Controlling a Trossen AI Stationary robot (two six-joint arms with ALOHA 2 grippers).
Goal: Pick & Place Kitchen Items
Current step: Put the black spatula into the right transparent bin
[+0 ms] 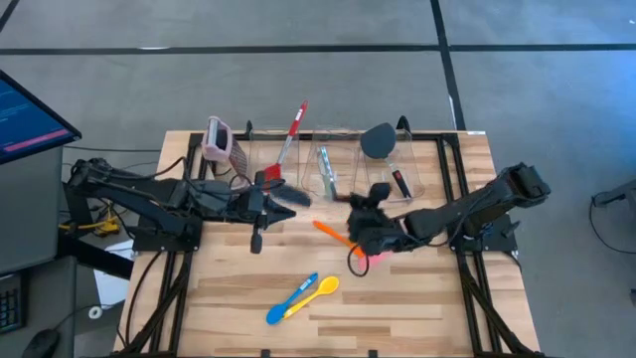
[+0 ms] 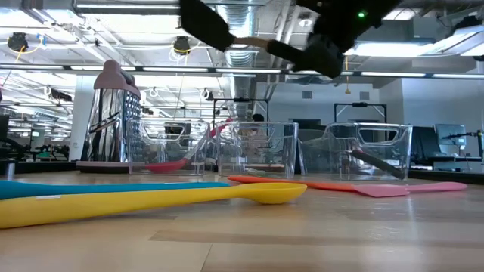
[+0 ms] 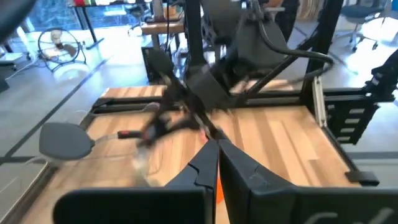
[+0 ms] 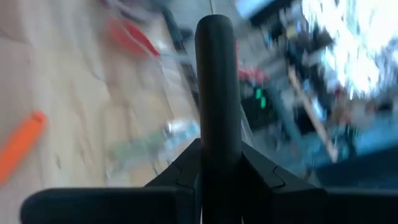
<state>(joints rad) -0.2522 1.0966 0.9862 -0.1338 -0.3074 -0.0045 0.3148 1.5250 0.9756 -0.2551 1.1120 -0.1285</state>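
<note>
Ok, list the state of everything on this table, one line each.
left gripper: jaws shut.
right gripper: jaws shut on black utensil, above table.
yellow spoon: lying flat on table.
blue spoon: lying flat beside it.
orange spatula: lying flat.
red spoon: leaning in left bin.
grater: upright.

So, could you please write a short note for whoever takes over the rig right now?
Left gripper: shut, apparently empty, over mid-table.
Right gripper: shut on the black spatula, raised above the table.
Done: red spoon, clear-teal utensil and grey spatula stand in the clear bins.
Left: orange spatula, pink spatula, blue spoon and yellow spoon lie on the table; the held spatula needs placing.
</note>
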